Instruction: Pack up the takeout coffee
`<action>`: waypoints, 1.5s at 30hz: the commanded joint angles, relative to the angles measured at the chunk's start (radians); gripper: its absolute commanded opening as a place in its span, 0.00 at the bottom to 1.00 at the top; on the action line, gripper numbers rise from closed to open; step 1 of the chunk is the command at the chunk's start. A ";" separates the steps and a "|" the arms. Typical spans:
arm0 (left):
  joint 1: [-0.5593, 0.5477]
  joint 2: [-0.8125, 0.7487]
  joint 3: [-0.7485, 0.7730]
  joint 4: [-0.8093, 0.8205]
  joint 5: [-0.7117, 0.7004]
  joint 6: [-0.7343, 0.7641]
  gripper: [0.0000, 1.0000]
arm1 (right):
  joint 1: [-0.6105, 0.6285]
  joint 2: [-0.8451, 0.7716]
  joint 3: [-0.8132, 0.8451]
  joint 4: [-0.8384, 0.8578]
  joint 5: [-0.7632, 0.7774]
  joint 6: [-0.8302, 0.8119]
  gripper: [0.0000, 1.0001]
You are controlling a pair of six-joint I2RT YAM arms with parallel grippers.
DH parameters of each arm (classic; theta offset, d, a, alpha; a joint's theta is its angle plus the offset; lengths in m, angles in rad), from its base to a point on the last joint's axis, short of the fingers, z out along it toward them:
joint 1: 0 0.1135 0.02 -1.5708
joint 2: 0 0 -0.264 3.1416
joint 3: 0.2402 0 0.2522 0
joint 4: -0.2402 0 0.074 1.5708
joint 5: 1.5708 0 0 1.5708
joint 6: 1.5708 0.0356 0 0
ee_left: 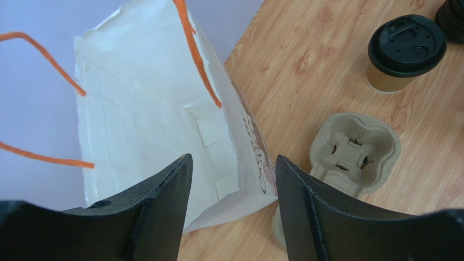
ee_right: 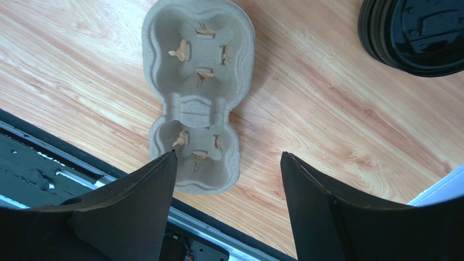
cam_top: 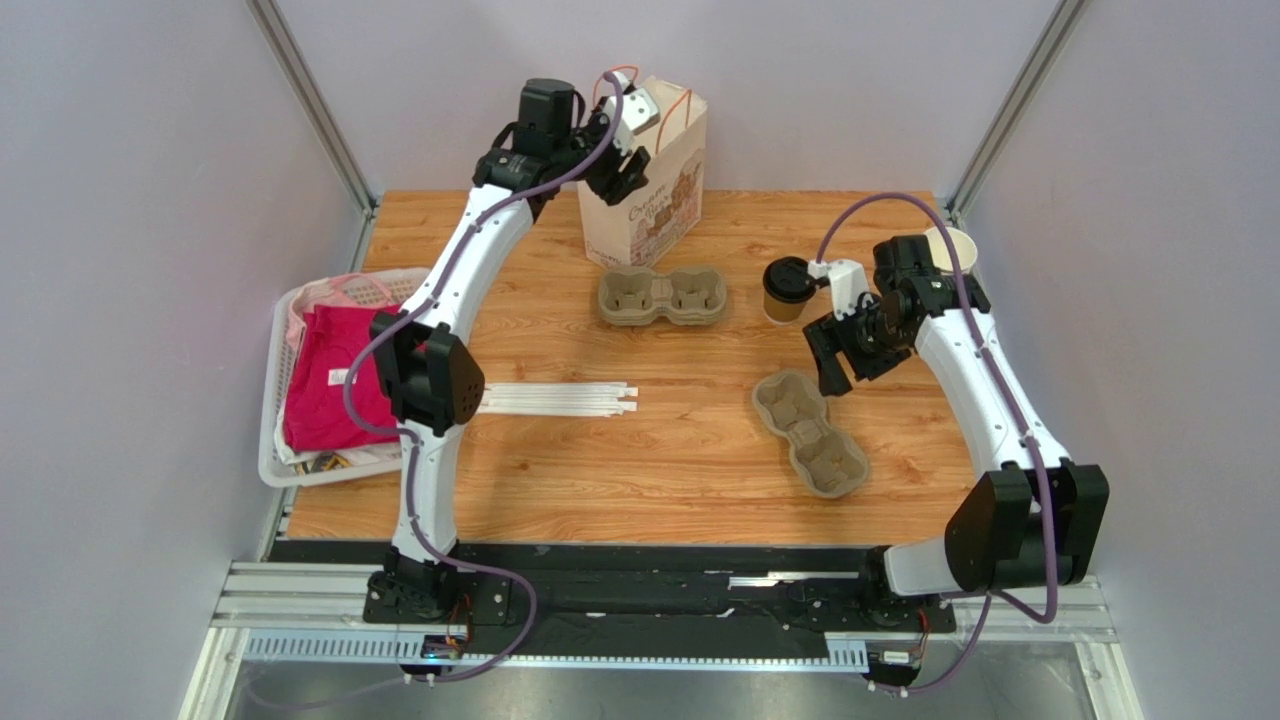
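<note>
The takeout coffee (cam_top: 784, 290) is a small tan-brown paper cup closed by a round black plastic lid; the lid sits flat and fully on, its moulded top plain to see from above; the cup stands upright on the wooden counter (cam_top: 676, 450), nothing gripping it; it stands just right of a two-well pulp carrier (cam_top: 663, 296), not touching it.

Carries on the wooden counter (cam_top: 676, 480) an upright paper bag (cam_top: 649, 195), 2 pulp trays (cam_top: 663, 296), the takeout coffee (cam_top: 784, 290) and white sticks (cam_top: 559, 398).
</note>
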 commanded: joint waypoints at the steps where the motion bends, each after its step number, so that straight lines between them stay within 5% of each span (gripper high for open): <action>1: -0.001 0.036 0.025 0.045 -0.026 0.054 0.63 | -0.008 -0.039 0.062 -0.062 -0.041 -0.009 0.74; 7: -0.003 0.036 0.016 0.048 -0.024 0.046 0.55 | -0.004 0.024 -0.024 -0.059 -0.004 -0.075 0.73; 18: -0.004 0.010 -0.004 0.051 -0.024 0.034 0.58 | -0.002 0.119 -0.200 0.097 0.079 -0.185 0.65; 28: -0.004 -0.026 -0.032 0.064 -0.019 -0.017 0.58 | 0.079 0.240 -0.188 0.116 0.035 -0.216 0.16; 33: -0.004 -0.071 -0.040 0.071 -0.007 -0.047 0.62 | 0.133 0.227 -0.108 0.081 -0.004 -0.214 0.05; 39: -0.003 -0.102 -0.017 0.065 -0.061 -0.067 0.77 | 0.266 0.204 0.036 0.012 -0.071 -0.191 0.00; 45: 0.003 -0.160 -0.058 0.116 -0.068 -0.123 0.84 | 0.603 0.271 0.129 0.054 -0.070 -0.176 0.00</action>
